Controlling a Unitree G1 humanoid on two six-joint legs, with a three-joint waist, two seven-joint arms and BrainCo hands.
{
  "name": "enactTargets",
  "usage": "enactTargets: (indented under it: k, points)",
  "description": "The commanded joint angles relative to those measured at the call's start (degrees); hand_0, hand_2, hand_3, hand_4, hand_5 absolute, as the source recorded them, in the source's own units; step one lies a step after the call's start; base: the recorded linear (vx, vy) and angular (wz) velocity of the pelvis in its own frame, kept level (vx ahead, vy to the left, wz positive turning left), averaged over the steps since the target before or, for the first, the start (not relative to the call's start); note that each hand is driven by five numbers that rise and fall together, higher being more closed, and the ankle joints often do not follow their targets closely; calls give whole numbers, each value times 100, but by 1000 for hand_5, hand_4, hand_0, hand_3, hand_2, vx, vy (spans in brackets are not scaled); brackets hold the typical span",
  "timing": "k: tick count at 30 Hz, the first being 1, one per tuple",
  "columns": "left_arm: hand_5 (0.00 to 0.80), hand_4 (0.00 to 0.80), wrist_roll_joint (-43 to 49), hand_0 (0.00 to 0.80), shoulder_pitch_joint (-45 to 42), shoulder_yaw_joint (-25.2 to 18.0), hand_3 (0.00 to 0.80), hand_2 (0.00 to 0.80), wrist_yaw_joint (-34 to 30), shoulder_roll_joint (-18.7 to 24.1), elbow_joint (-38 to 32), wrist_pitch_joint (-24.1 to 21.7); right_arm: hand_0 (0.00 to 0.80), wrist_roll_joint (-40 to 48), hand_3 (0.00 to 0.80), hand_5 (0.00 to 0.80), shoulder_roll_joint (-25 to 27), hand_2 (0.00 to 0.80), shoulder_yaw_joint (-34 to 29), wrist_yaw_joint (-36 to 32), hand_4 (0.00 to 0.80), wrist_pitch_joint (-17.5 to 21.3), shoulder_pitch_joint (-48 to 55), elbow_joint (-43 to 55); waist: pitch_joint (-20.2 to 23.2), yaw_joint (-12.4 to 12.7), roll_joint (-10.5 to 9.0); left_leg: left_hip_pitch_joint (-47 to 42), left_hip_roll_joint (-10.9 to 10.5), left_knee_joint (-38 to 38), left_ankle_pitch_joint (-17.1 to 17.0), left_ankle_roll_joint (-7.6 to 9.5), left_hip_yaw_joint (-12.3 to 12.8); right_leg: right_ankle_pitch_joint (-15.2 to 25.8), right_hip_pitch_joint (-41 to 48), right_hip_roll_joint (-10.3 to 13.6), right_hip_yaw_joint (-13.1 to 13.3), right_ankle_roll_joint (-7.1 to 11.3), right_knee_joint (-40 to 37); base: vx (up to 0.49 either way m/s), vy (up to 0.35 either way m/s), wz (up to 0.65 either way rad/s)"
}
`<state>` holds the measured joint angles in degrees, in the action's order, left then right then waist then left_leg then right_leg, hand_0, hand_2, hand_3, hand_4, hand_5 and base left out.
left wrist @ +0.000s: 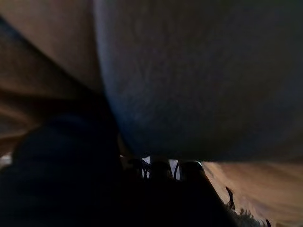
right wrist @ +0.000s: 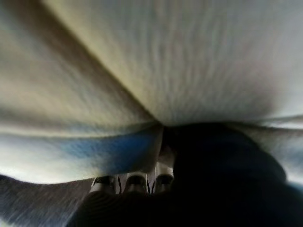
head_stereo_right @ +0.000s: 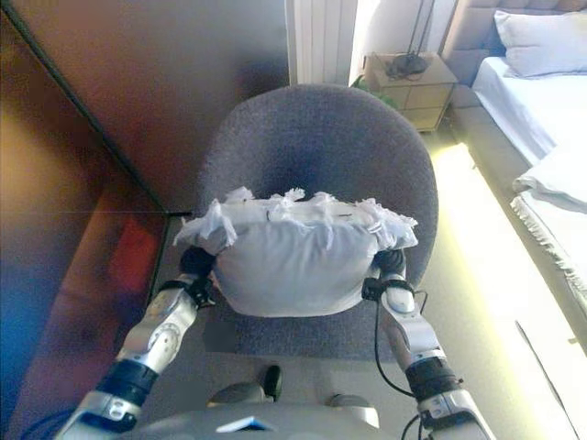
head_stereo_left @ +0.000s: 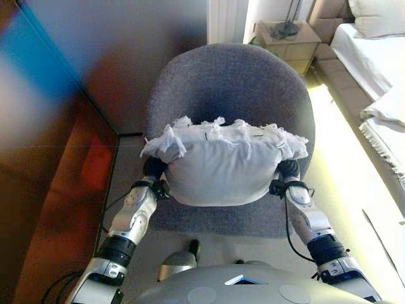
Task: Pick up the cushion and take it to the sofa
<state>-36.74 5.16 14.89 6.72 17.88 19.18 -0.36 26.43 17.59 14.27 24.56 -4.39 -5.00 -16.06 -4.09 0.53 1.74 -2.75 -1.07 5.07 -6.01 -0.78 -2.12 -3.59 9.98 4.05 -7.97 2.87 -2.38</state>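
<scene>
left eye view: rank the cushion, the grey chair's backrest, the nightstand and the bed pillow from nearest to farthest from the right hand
1. cushion: pressed against the right hand, on its inner side.
2. grey chair: its backrest rises just behind the cushion.
3. nightstand: beyond the chair, by the wall.
4. bed pillow: far corner, on the bed.

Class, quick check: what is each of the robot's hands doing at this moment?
Left hand: gripping the cushion's left end.
Right hand: gripping the cushion's right end.
</scene>
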Motion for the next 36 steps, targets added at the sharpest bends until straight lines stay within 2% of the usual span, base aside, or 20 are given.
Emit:
enactTargets:
  k: [1,12,16,20,30,36]
  points:
    - [800,800,232,800,1125,474,800,800,-265,-528,223,-407,800,-64,800,800,-437,800,246,290,800,338,-957,156,174,-65,-48,-400,336,-7,380,-190,439,855,-394,226,187,257,-262,60,-13,-13]
    - [800,800,567,800,1671,705,800,800,-249,-703,1164,-246,800,215,800,800,-459,800,104,850,800,161,-1220,-651,235,-236,-3,-566,388,-7,468,-220,599,831,-294,168,309,255,-262,48,-33,-6]
    - [800,800,481,800,1925,699,800,800,-28,-821,1798,-234,800,352,800,800,-369,800,188,388,800,-304,-1482,-1238,263,-280,22,-647,388,-7,474,-248,630,843,-237,154,342,265,-262,86,-26,-14]
    - [800,800,390,800,1918,626,800,800,228,-924,2286,-5,800,563,800,800,-309,800,353,-557,800,-1061,-1619,-1893,323,-235,-4,-750,404,-7,465,-282,605,836,-134,143,336,274,-262,117,-41,-8]
    - [800,800,452,800,1542,481,800,800,367,-862,2868,405,800,-91,800,800,-301,800,463,-1666,800,-1487,-1502,-2495,496,-86,-122,-1008,453,-7,440,-350,518,795,191,117,211,288,-262,165,-5,1]
    - [800,800,564,800,1443,376,800,800,687,-850,3196,478,800,-810,800,800,-287,800,605,-2149,800,-1555,-1514,-2778,536,6,-188,-1111,449,-7,352,-380,412,841,332,113,137,300,-262,186,37,5]
